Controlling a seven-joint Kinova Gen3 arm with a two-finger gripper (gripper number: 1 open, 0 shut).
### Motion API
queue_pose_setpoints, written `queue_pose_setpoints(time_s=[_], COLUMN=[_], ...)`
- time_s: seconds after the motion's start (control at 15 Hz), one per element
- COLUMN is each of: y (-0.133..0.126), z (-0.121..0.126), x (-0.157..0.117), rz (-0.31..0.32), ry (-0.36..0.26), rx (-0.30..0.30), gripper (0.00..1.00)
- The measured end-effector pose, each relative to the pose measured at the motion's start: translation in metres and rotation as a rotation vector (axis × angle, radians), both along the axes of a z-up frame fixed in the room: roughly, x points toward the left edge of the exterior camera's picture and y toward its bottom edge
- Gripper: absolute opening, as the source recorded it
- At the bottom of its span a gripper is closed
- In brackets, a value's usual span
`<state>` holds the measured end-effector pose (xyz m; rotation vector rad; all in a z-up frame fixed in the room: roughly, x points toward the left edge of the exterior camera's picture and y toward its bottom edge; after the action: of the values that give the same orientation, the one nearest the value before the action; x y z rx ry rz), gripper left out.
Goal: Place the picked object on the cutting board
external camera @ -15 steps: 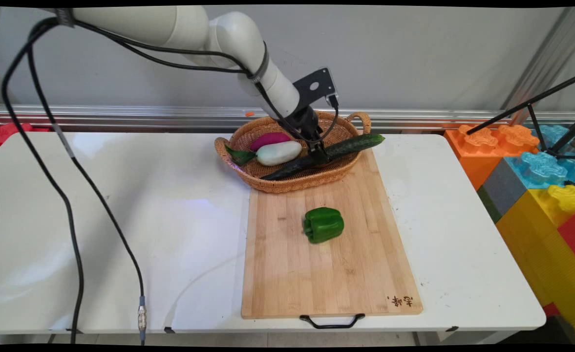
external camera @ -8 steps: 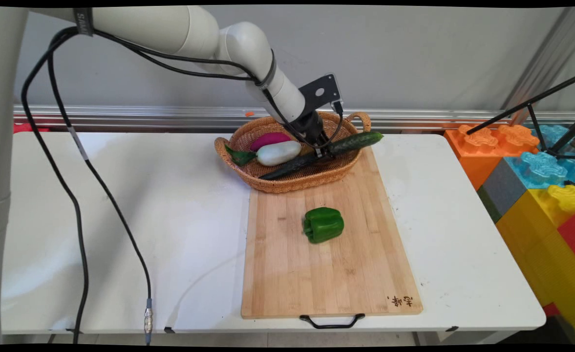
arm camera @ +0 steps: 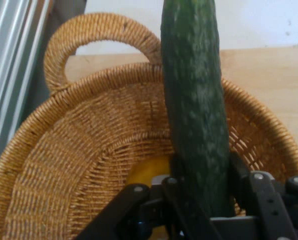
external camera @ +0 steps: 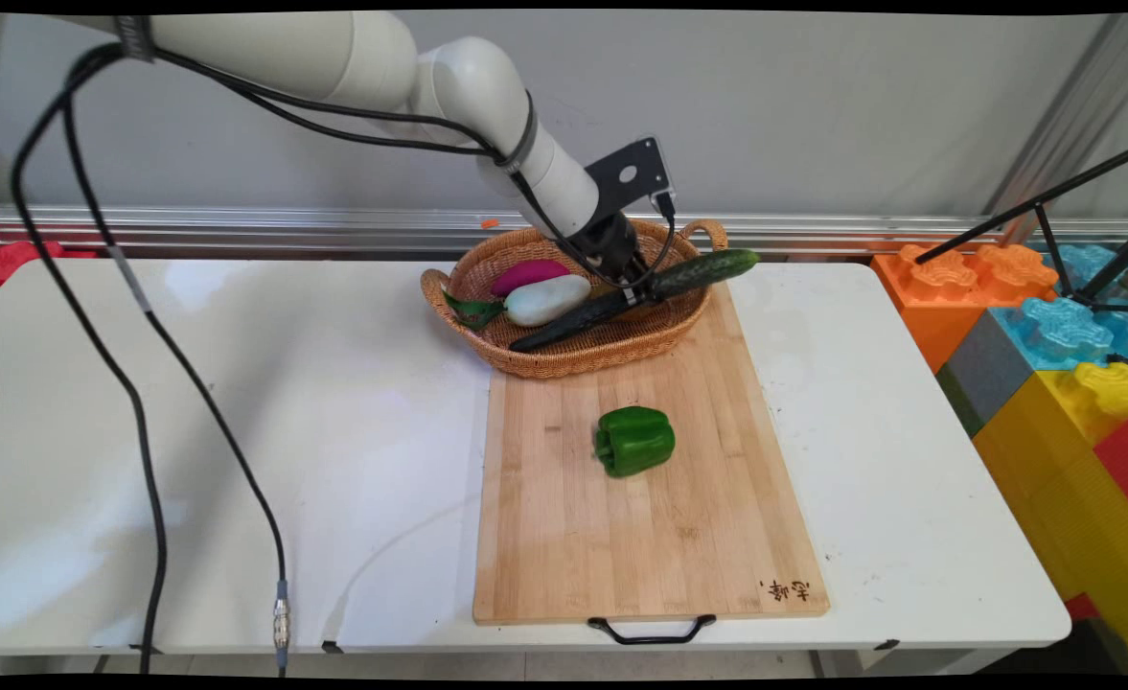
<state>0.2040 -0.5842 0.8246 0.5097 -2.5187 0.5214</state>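
Note:
My gripper (external camera: 637, 292) is shut on a long dark green cucumber (external camera: 688, 275) near its middle, inside the woven basket (external camera: 573, 356). The cucumber tilts, its right end raised above the basket's right rim, its left end low near the basket floor. In the hand view the cucumber (arm camera: 194, 100) runs straight up between the fingers (arm camera: 261, 192), over the basket (arm camera: 74, 165) wall and handle. A yellow thing (arm camera: 146, 172) lies on the basket floor under it. A white eggplant (external camera: 546, 299) and a purple vegetable (external camera: 528, 274) lie in the basket's left half.
A bamboo cutting board (external camera: 640, 537) lies in front of the basket with a green bell pepper (external camera: 633, 440) on it. Large coloured toy blocks (external camera: 1052, 355) stand beside the table's right end. Black cables (external camera: 142, 383) hang down on the left.
The gripper has risen a little with the cucumber, whose right end now stands higher over the basket rim.

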Motion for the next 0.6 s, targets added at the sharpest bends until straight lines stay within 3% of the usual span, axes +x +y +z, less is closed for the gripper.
queue_pose_setpoints(time_s=[0.6], y=[0.054], z=[0.076], x=[-0.015], rz=[-0.029], ry=[0.003], rx=[-0.067], gripper=[0.0])
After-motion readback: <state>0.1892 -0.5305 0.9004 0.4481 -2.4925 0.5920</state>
